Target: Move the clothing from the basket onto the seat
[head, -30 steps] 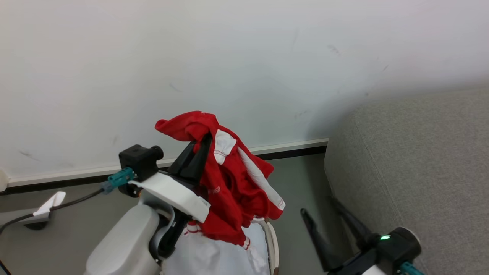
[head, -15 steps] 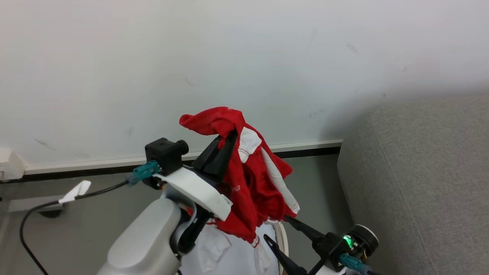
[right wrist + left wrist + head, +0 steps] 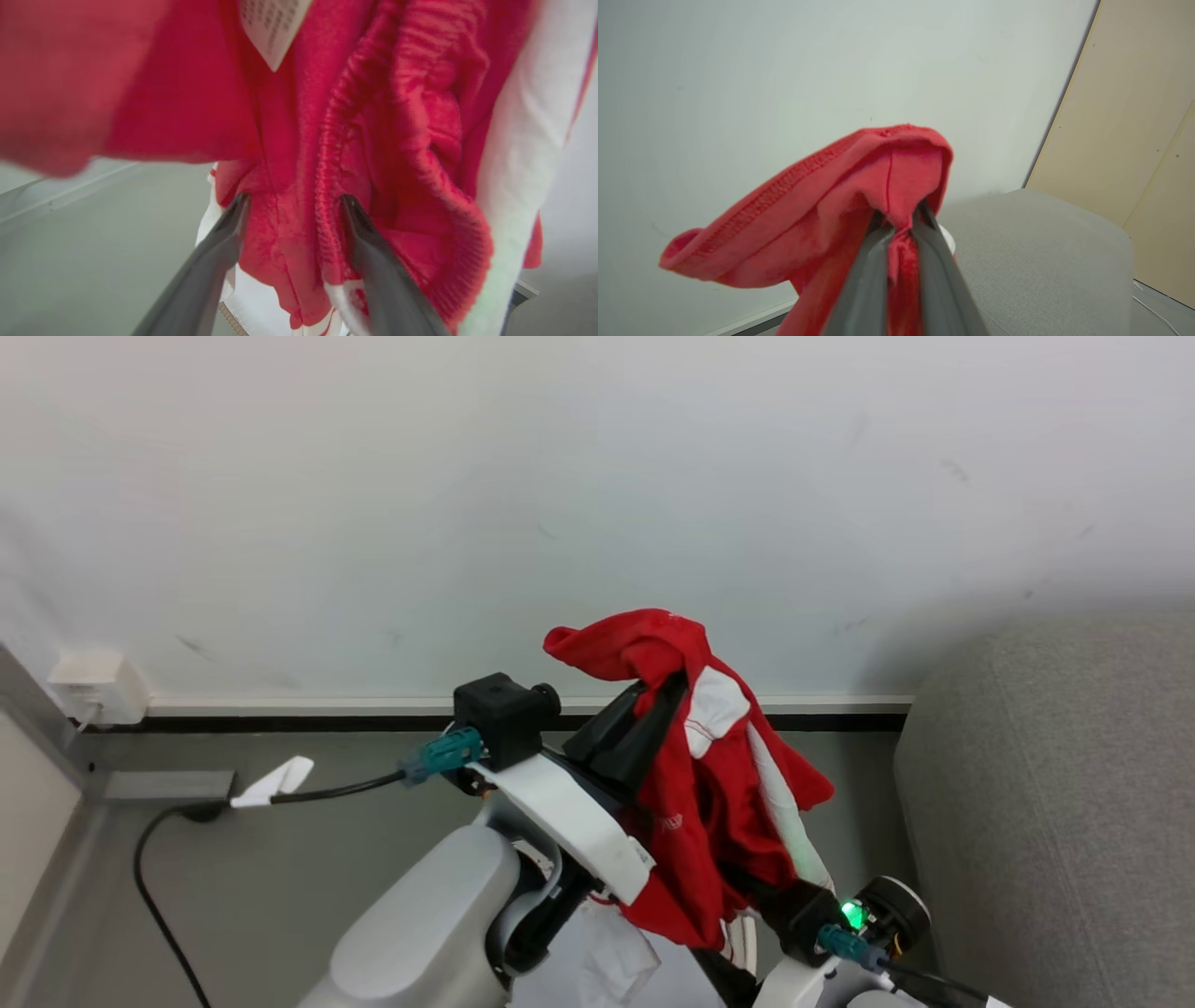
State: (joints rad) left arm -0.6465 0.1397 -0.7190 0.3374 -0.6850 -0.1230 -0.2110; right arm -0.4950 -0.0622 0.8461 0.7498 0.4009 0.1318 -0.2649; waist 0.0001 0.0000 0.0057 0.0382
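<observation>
left wrist view: the left gripper [image 3: 899, 218] pinches a fold of the red white-striped sports garment [image 3: 822, 200], held high near the grey fabric sofa [image 3: 1041, 242] (not yet over it). the right gripper [image 3: 294, 199] gapes around hanging cloth; closing there could tug it free.

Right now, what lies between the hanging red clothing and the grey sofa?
In the head view, bare grey floor separates the clothing from the seat; lower down, the right arm's wrist, with a green light, stands in that gap.
</observation>
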